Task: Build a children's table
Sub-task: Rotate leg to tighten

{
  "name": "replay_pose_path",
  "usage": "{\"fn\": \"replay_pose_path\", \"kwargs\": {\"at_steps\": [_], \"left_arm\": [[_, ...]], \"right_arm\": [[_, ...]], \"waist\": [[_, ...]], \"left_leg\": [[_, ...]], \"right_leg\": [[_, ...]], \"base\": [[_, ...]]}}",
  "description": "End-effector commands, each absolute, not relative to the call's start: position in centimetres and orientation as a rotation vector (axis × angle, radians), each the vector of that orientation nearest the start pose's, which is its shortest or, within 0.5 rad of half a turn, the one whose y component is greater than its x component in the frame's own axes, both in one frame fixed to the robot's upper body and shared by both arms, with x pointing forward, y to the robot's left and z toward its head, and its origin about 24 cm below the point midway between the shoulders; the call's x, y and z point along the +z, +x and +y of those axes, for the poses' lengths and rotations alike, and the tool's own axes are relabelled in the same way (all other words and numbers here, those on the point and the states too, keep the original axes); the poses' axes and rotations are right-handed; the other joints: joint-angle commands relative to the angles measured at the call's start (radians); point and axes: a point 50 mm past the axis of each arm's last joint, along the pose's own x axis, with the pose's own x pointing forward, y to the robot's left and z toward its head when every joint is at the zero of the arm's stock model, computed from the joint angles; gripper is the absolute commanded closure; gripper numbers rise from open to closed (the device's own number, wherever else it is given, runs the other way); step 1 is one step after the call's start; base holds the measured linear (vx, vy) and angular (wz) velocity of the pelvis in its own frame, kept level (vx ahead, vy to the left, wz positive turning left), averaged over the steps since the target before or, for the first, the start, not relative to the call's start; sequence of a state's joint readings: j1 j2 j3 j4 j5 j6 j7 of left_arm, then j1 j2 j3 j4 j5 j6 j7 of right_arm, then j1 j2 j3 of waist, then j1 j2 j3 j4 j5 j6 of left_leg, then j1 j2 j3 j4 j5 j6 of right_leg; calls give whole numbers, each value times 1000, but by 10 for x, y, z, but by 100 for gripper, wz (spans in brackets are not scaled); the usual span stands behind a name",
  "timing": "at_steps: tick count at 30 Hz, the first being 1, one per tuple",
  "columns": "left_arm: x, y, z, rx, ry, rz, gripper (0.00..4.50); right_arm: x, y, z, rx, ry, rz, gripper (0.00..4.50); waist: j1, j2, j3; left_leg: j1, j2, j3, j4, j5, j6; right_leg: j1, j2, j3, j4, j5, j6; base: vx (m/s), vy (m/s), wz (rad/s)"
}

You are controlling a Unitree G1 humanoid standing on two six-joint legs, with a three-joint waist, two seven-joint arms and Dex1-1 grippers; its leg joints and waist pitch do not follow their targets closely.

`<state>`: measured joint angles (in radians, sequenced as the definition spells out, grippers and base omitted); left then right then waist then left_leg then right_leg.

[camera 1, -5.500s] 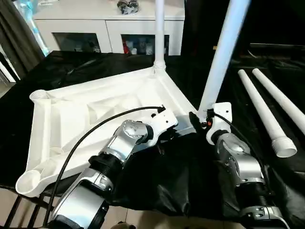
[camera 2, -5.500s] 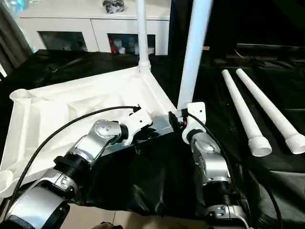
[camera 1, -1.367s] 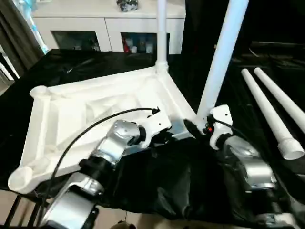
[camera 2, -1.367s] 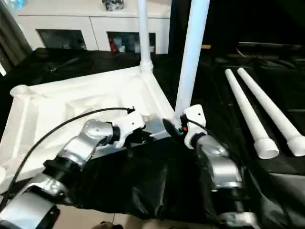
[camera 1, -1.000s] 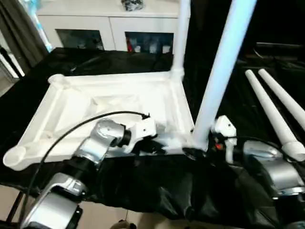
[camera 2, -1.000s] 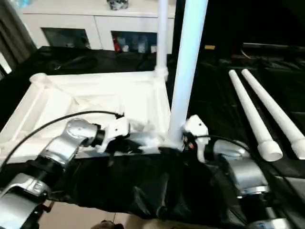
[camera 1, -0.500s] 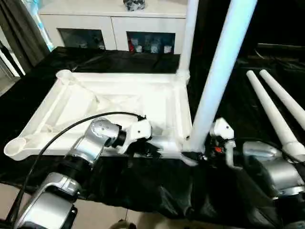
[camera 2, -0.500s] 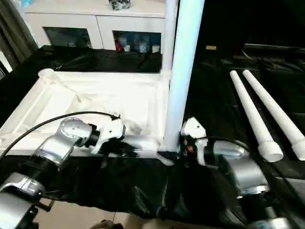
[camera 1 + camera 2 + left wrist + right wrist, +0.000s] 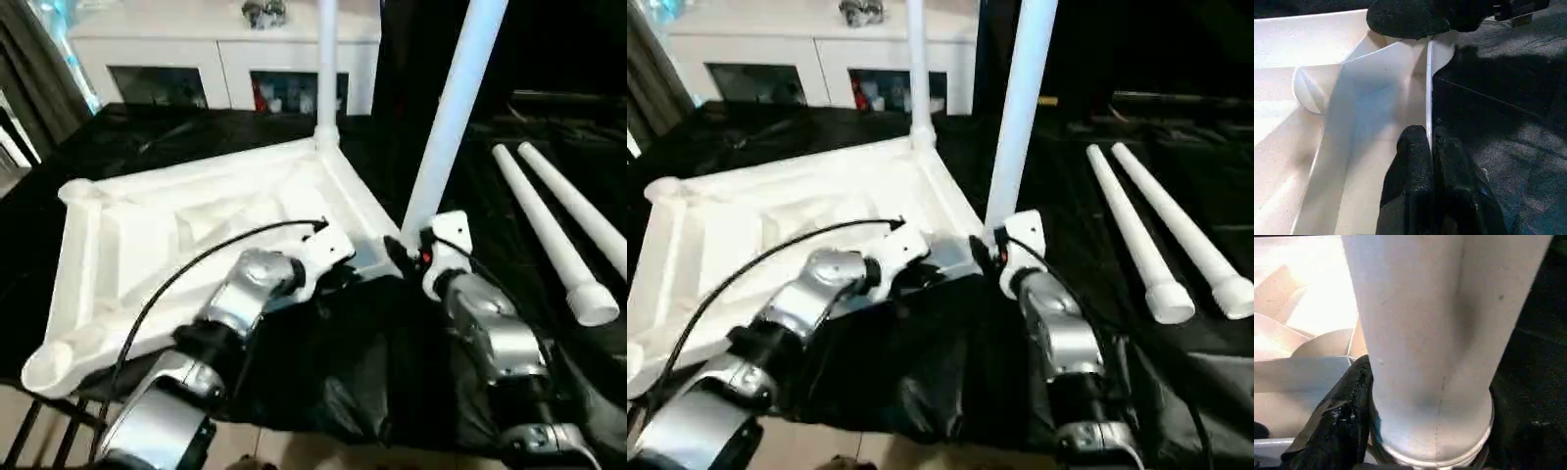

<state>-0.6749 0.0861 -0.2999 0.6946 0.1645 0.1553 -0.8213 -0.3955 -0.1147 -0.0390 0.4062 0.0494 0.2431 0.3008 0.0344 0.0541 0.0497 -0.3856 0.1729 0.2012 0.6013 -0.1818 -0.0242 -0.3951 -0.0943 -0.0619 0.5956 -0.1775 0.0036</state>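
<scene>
The children's table's white tabletop (image 9: 127, 235) lies underside up on the black-covered work table. One white leg (image 9: 326, 59) stands in its far corner socket. A second leg (image 9: 451, 108) stands in the near right corner socket. My left gripper (image 9: 338, 274) is shut on the tabletop's thin near rim (image 9: 1428, 88), right beside that corner. My right gripper (image 9: 407, 247) is closed around the base of the second leg (image 9: 1440, 333), with a black finger (image 9: 1344, 416) pressed against its side.
Two loose white legs (image 9: 544, 230) (image 9: 578, 201) lie side by side on the black cloth at the right. A white glass-door cabinet (image 9: 216, 59) stands behind the table. The table's front edge (image 9: 372, 431) is close below my forearms. A dark curtain (image 9: 29, 69) hangs at far left.
The tabletop has turned: its right corner with the held leg swung away from me and its left corner came nearer. Both grippers moved with it.
</scene>
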Motion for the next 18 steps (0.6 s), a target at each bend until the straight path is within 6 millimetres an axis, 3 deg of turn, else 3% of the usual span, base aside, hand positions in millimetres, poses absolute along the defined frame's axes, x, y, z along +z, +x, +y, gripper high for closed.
{"fn": "replay_pose_path", "kwargs": {"at_steps": [1, 6, 13, 18], "left_arm": [[59, 329, 19, -1160, 440, 259, 450], [60, 326, 36, -1226, 456, 243, 450], [58, 319, 60, -1353, 478, 257, 450], [61, 316, 74, -1430, 461, 273, 450]], "right_arm": [[38, 317, -96, 522, 41, 255, 126], [43, 315, -120, 597, -7, 239, 66], [50, 302, -144, 827, -73, 253, 66], [55, 292, -154, 995, -98, 273, 66]], "waist": [[-2, -19, -64], [0, -20, -66], [4, -23, -71], [8, -20, -69]], "left_leg": [[21, 51, -30, -79, -261, 28], [18, 52, -30, -77, -243, 48], [12, 55, -27, -67, -158, 105], [16, 61, -25, -69, -174, 108]], "right_leg": [[33, -59, 40, -86, -306, -197], [38, -59, 39, -81, -266, -208], [46, -61, 39, -65, -151, -250], [42, -57, 37, -62, -150, -268]], "base": [[0, 0, 0], [0, 0, 0], [0, 0, 0], [0, 0, 0]]}}
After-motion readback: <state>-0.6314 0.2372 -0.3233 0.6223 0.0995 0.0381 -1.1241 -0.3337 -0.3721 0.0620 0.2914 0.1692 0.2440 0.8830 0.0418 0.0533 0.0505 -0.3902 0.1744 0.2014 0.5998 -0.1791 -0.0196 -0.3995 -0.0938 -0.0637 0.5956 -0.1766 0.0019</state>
